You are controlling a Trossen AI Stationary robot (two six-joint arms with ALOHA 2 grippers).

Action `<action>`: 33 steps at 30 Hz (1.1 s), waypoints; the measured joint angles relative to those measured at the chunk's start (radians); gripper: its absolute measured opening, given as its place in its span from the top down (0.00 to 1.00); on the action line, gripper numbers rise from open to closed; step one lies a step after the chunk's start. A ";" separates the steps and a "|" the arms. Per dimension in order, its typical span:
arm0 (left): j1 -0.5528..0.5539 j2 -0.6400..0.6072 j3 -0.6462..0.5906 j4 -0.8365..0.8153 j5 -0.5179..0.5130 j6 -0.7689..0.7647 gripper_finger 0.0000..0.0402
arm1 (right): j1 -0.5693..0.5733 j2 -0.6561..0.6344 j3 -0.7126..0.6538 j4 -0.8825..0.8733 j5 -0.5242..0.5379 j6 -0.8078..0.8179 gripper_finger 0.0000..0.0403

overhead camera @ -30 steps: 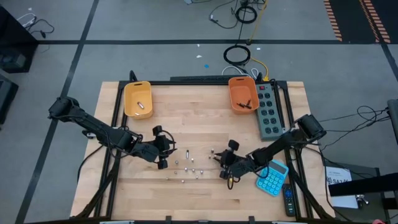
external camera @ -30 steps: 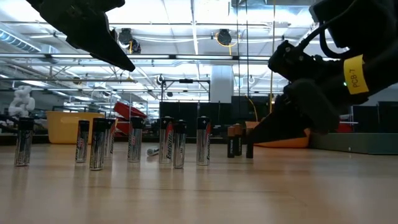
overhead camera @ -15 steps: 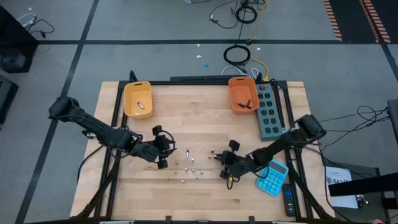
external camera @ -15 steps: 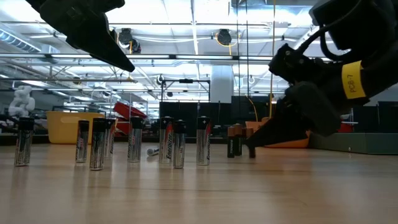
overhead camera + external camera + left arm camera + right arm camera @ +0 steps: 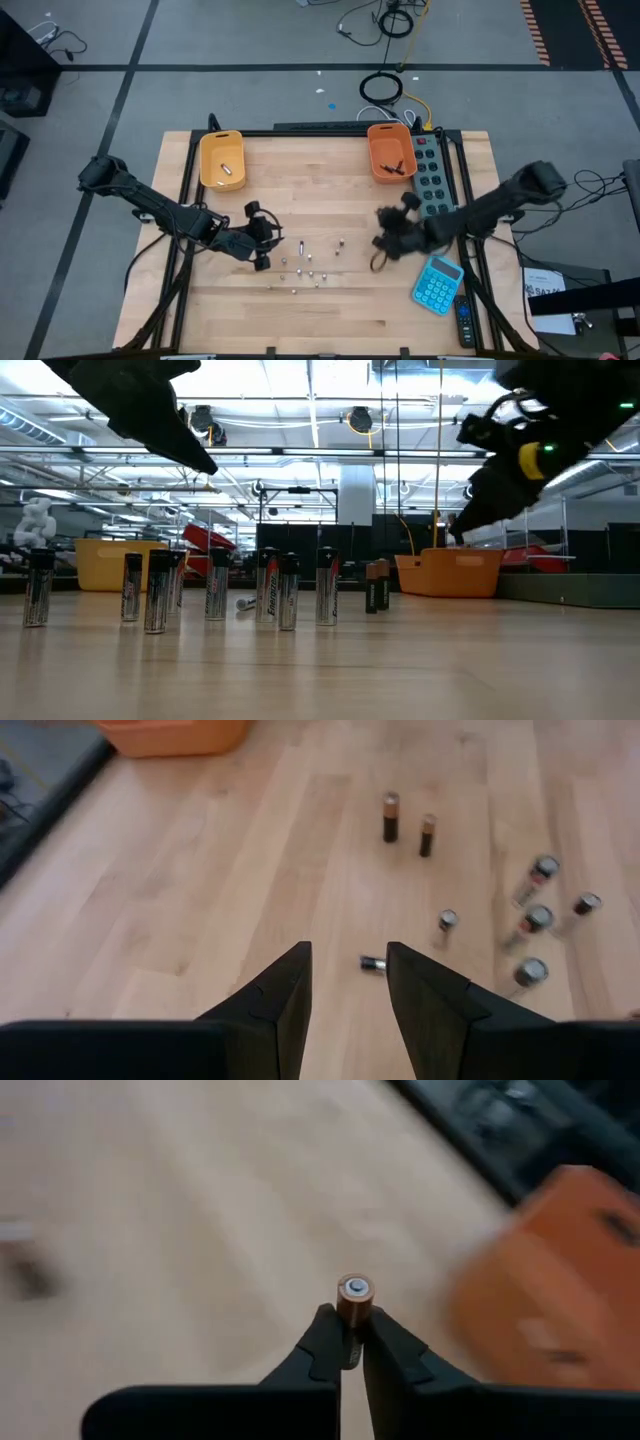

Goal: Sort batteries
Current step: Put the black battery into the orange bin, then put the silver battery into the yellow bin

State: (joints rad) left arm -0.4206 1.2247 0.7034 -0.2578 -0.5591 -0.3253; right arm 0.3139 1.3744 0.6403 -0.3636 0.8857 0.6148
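Several silvery batteries (image 5: 303, 268) stand upright on their ends on the wooden table (image 5: 330, 315), in a loose row in the low view (image 5: 216, 586). Two dark copper-topped batteries (image 5: 390, 817) stand apart, and one small battery (image 5: 372, 962) lies on its side. My left gripper (image 5: 348, 982) hangs open above that lying battery, at the group's left (image 5: 262, 250). My right gripper (image 5: 381, 244) is off the table right of the group, shut on a copper-topped battery (image 5: 355, 1298). My right gripper pinches the copper-topped battery between its two fingertips (image 5: 325, 1342), below the battery's copper end (image 5: 355, 1288). That end sticks out past the fingers. The battery is lifted clear of the table.
A yellow bin (image 5: 221, 158) with a battery in it sits at the far left. An orange bin (image 5: 390, 155) stands at the far right, beside a grey power strip (image 5: 432, 178). A blue calculator (image 5: 437, 284) lies near the right edge.
My right gripper has taken a dark battery from beside the other two and risen with it. It has swung toward the table's far right, toward the orange bin, tipping its fingers down from a flatter slant. Only two dark batteries now stand there.
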 joint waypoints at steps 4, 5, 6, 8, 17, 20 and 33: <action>0.000 0.000 0.000 0.023 -0.056 0.023 0.65 | -0.212 -0.115 0.000 -0.049 -0.092 -0.159 0.98; 0.000 0.000 0.000 0.023 -0.067 0.024 0.65 | -0.268 -0.137 0.000 -0.037 -0.117 -0.204 0.98; 0.000 0.000 0.000 0.023 -0.077 0.024 0.65 | -0.322 -0.158 0.000 -0.019 -0.146 -0.248 0.98; 0.000 0.000 0.000 0.022 -0.091 0.020 0.65 | -0.430 -0.189 0.000 0.019 -0.212 -0.325 0.98; 0.000 0.000 0.000 0.020 -0.081 0.016 0.65 | -0.738 -0.211 0.000 0.115 -0.515 -0.450 0.75; 0.000 0.000 0.000 0.007 -0.016 -0.010 0.65 | -0.752 -0.211 0.000 0.115 -0.551 -0.448 0.61; -0.110 0.000 0.034 0.006 0.100 -0.123 0.65 | -0.326 -0.216 0.002 0.405 -0.376 -0.489 0.55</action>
State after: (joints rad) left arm -0.5306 1.2247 0.7376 -0.2514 -0.4592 -0.4488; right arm -0.0123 1.1586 0.6422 0.0415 0.5093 0.1259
